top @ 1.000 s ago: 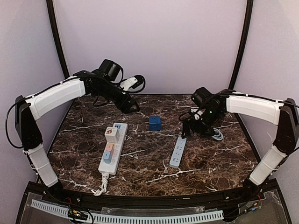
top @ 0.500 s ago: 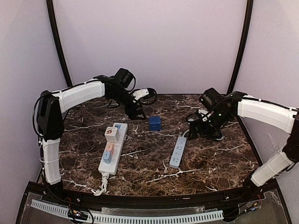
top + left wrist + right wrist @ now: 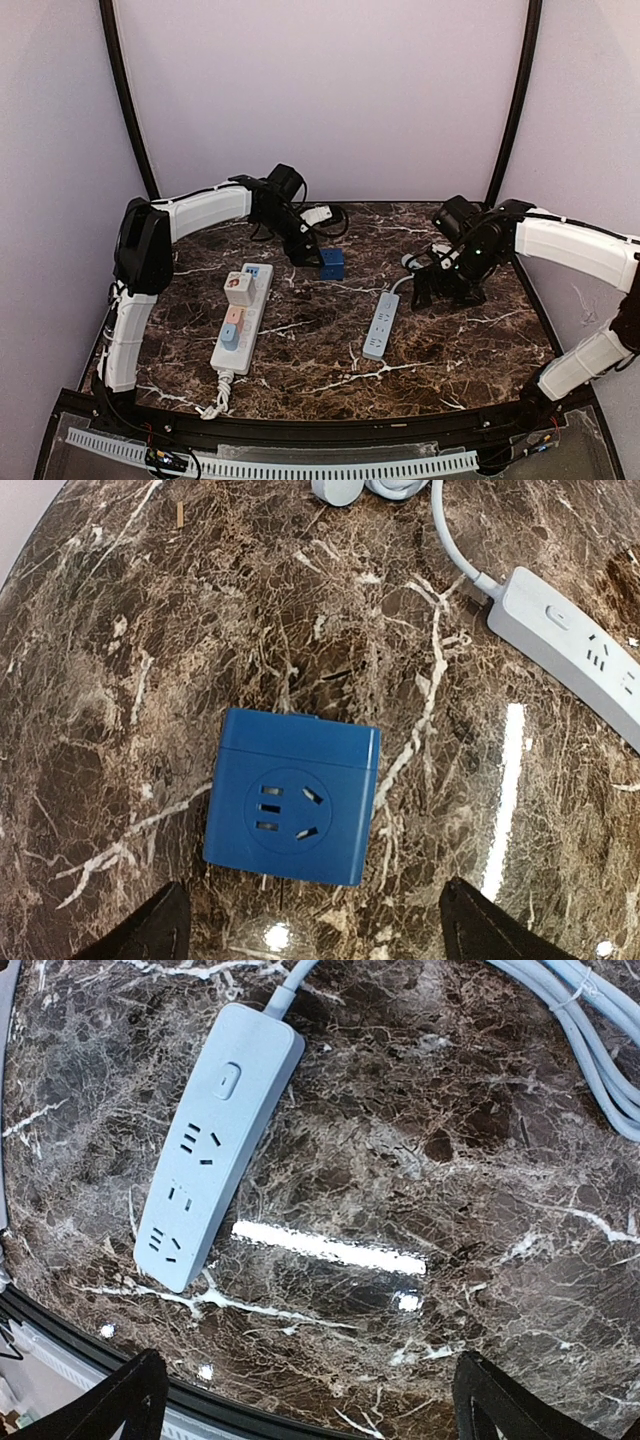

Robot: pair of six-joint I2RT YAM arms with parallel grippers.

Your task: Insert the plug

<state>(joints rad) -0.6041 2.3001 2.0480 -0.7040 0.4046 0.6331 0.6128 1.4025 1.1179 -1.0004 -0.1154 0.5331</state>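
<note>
Left end effector (image 3: 315, 935), jaws apart, has swung over the blue cube (image 3: 292, 795); right end effector (image 3: 315, 1405) gapes too.

Top camera: high above near edge, looks down over whole tabletop (image 3: 450, 350). Left wrist camera: close, straight down on blue cube (image 3: 292, 795). Right wrist camera: close, down on slim white strip (image 3: 215, 1150). Strip shows in all three.
</note>
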